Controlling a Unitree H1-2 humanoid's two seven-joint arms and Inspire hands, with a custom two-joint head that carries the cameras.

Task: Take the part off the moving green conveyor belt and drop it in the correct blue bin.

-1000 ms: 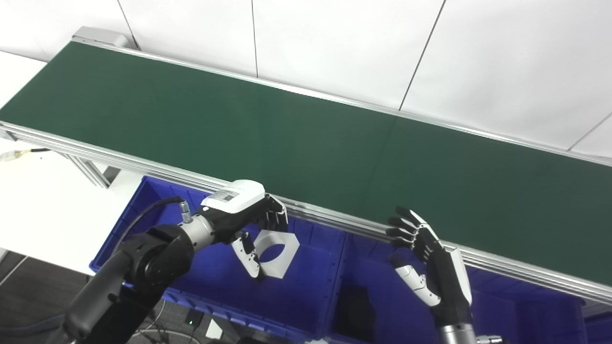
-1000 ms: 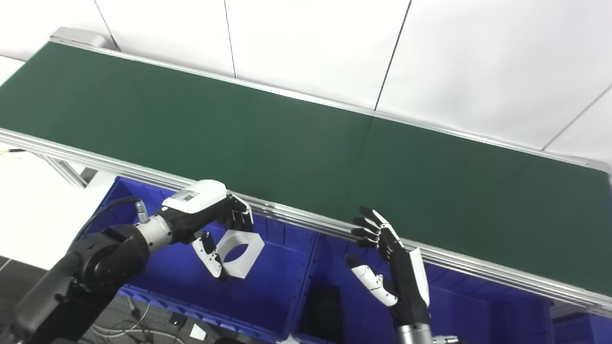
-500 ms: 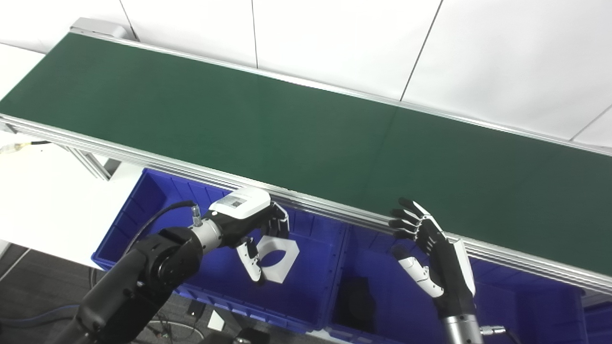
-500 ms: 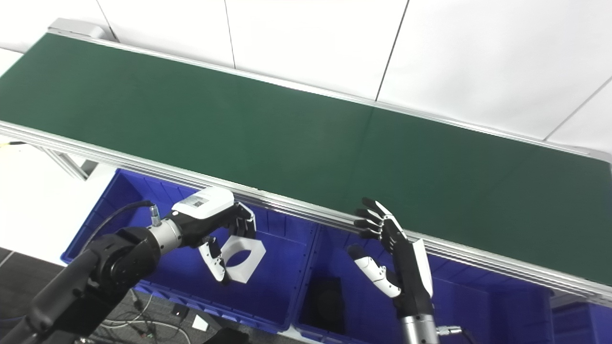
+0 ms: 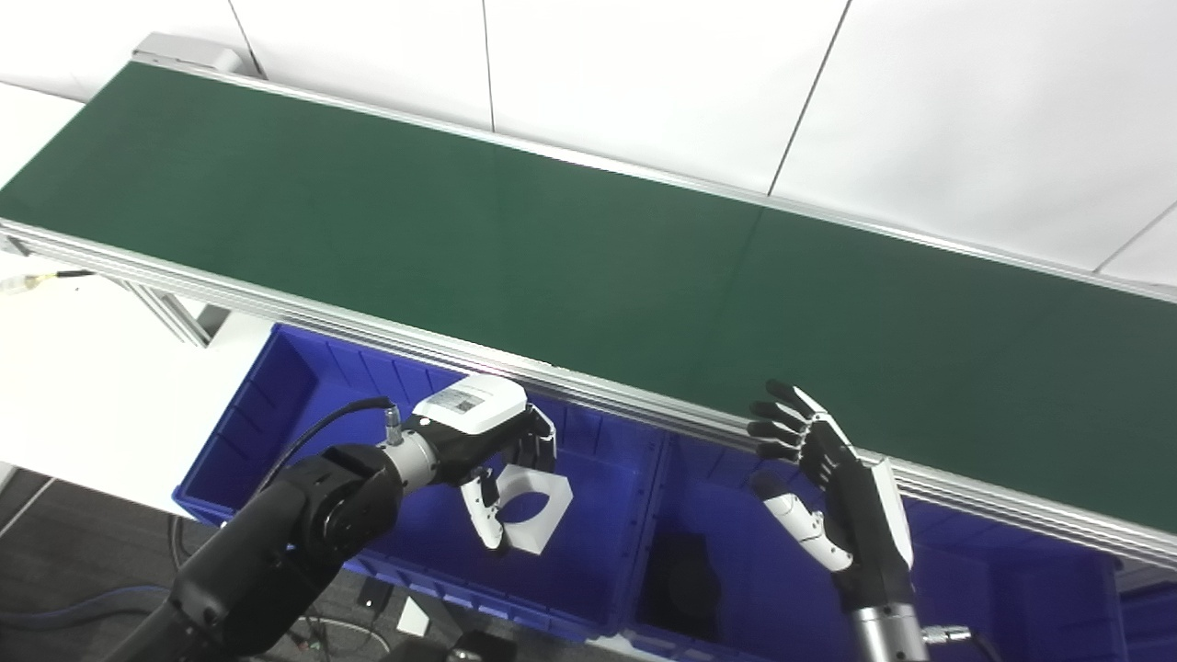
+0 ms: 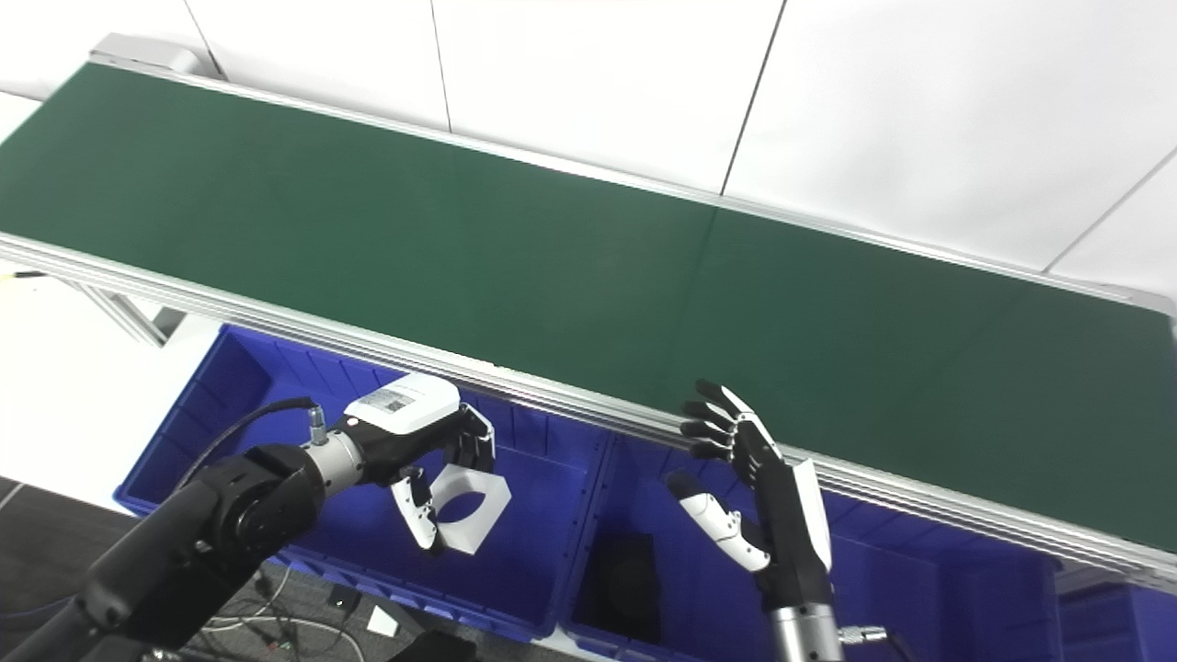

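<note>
Since a second ago the left hand has sunk lower over the left blue bin, fingers clamped on the white holed plate at its 10 o'clock; the right hand waits, fingers spread and empty.

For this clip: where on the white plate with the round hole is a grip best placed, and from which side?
Likely its rim, pinched across the flat faces from the belt side. The white plate is thin, hangs holed face up over the left blue bin, and the left hand already grips its upper-left rim that way.
</note>
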